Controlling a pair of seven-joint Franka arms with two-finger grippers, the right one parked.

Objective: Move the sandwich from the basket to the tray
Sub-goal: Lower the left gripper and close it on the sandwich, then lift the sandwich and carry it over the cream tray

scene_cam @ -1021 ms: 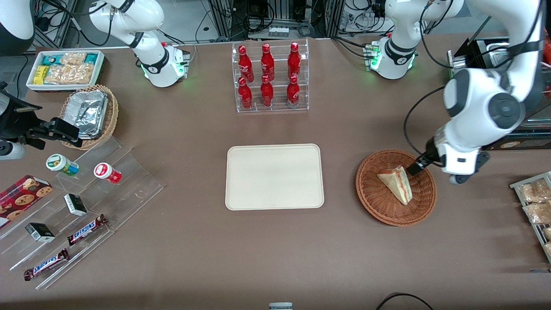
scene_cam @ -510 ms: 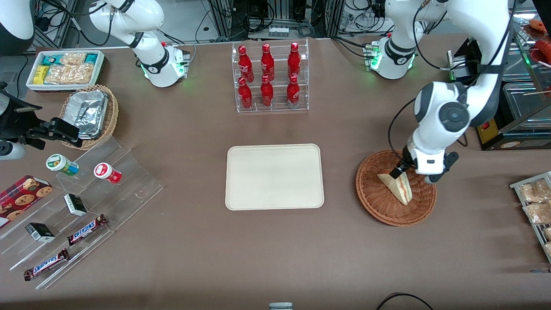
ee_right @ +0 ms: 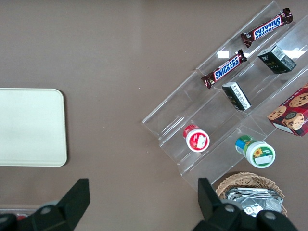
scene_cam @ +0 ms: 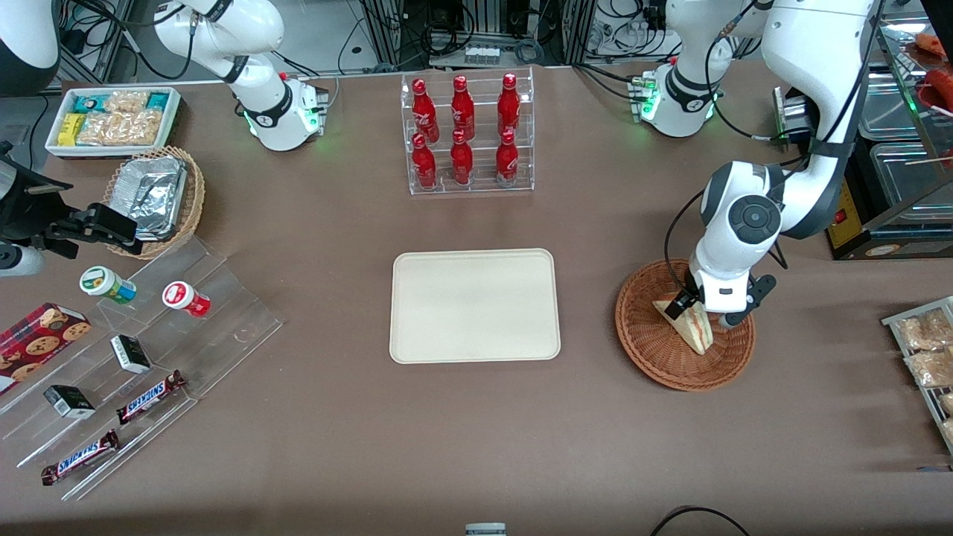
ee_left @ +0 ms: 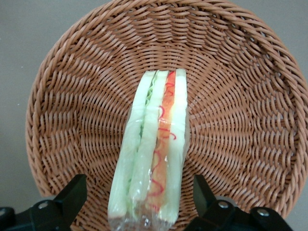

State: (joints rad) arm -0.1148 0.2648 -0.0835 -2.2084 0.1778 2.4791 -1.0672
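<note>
Starting at the parked arm's end of the table, one white bin (scene_cam: pixel 53 146) holds bagged snacks and stands farthest from the front camera. Nearer than it, one tan wicker basket (scene_cam: pixel 195 195) holds crumpled foil containers (scene_cam: pixel 153 193). Nearer again, one clear stepped stand (scene_cam: pixel 223 313) carries two round tubs, one with a green lid (scene_cam: pixel 108 284) and one with a red lid (scene_cam: pixel 186 298). It also carries two small dark boxes (scene_cam: pixel 130 353) (scene_cam: pixel 68 401), whose print cannot be read, and two bars labelled SNICKERS (scene_cam: pixel 151 396) (scene_cam: pixel 80 457). One red box picturing cookies (scene_cam: pixel 41 335) lies at its edge.

Mid-table, a clear rack (scene_cam: pixel 470 186) holds six red bottles (scene_cam: pixel 461 108) in two rows of three; their white script is too small to read. Nearer the camera than the rack lies the one cream tray (scene_cam: pixel 475 305).

Toward the working arm's end sits the one reddish-brown basket (scene_cam: pixel 655 350). The single sandwich (scene_cam: pixel 696 331) lies in it, wrapped in clear film, its red and green filling edge upward. The gripper (scene_cam: pixel 702 311) is low over the sandwich's broad end, its two fingers (ee_left: pixel 72 192) spread wide apart with the wedge between them and a gap on each side. At the table's edge, a rack (scene_cam: pixel 923 350) holds several pale snack bags.
</note>
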